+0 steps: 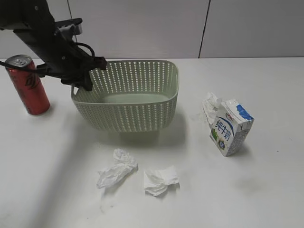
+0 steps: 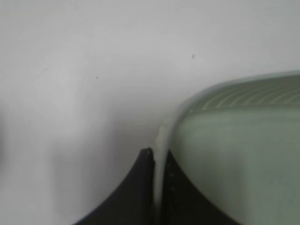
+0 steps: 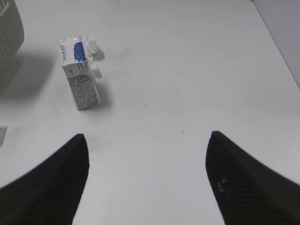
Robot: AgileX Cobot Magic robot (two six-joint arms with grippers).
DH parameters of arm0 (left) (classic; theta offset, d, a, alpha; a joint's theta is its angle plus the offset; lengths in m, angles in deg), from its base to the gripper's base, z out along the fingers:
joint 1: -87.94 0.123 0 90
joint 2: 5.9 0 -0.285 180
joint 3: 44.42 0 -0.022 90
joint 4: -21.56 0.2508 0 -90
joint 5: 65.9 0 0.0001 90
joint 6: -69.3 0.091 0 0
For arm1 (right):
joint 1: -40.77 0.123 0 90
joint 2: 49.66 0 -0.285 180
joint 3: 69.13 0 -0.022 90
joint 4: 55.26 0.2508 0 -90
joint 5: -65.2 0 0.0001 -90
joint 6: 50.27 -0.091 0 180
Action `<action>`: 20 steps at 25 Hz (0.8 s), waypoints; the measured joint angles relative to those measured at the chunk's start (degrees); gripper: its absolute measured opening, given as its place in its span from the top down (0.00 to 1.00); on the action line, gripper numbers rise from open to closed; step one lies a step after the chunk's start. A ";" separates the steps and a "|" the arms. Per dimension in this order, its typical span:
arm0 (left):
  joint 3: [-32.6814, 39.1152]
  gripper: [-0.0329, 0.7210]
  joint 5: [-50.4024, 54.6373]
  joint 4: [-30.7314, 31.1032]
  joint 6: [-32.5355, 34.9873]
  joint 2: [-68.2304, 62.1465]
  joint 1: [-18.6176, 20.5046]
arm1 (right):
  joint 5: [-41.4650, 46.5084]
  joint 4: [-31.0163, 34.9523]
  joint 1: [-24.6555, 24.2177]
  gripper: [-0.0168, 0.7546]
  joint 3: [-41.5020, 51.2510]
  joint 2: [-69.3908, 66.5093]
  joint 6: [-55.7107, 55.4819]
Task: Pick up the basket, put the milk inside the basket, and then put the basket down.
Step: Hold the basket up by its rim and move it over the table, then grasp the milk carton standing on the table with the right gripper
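The pale green basket (image 1: 128,97) is roughly level, lifted off the table. My left gripper (image 1: 84,78) is shut on its left rim; the left wrist view shows the rim (image 2: 161,154) pinched between the two black fingers (image 2: 159,157), with the basket wall (image 2: 234,140) to the right. The milk carton (image 1: 230,127) stands upright on the table to the right of the basket. In the right wrist view it (image 3: 79,79) stands at upper left. My right gripper (image 3: 146,140) is open and empty, well apart from the carton. The right arm does not show in the exterior view.
A red soda can (image 1: 27,85) stands left of the basket, close to my left arm. Crumpled tissues lie in front of the basket (image 1: 116,173) (image 1: 160,180) and behind the milk (image 1: 210,107). A basket corner (image 3: 9,28) shows in the right wrist view.
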 joint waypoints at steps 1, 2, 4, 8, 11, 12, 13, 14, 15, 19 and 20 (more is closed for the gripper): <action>0.00 0.96 0.40 0.00 -0.21 0.41 0.00 | 0.00 0.00 0.00 0.21 0.00 0.00 0.00; 0.00 0.96 0.88 0.00 -0.24 0.57 0.00 | 0.00 0.00 0.00 0.21 0.00 0.00 0.00; 0.00 0.96 1.73 0.05 -0.47 0.84 0.00 | -0.06 0.00 0.00 0.21 0.00 0.00 0.00; 0.00 0.96 3.05 0.17 -0.63 0.85 0.00 | -3.43 0.73 0.00 0.21 -1.91 -1.03 0.10; 0.00 0.96 3.13 0.17 -0.64 0.85 0.00 | -10.44 1.08 0.00 0.21 -4.07 -3.61 2.19; 0.00 0.96 3.13 0.17 -0.64 0.85 0.00 | -13.14 1.21 0.00 0.21 -4.48 -4.89 3.14; 0.00 0.96 3.13 0.17 -0.64 0.85 0.00 | -15.75 1.27 0.00 0.21 -4.72 -6.19 4.02; 0.00 0.96 3.13 0.17 -0.64 0.85 0.00 | -17.94 1.41 0.00 0.21 -4.79 -8.00 5.20; 0.00 0.96 3.07 0.17 -0.64 0.85 0.00 | -20.23 1.73 0.00 0.21 -4.97 -10.19 6.45; 0.00 0.96 3.07 0.17 -0.76 0.85 0.00 | -24.39 6.58 0.00 0.21 -8.51 -22.20 12.04; 0.00 0.96 3.07 0.17 -0.76 0.85 0.00 | -24.54 8.24 0.00 0.21 -10.08 -25.37 13.78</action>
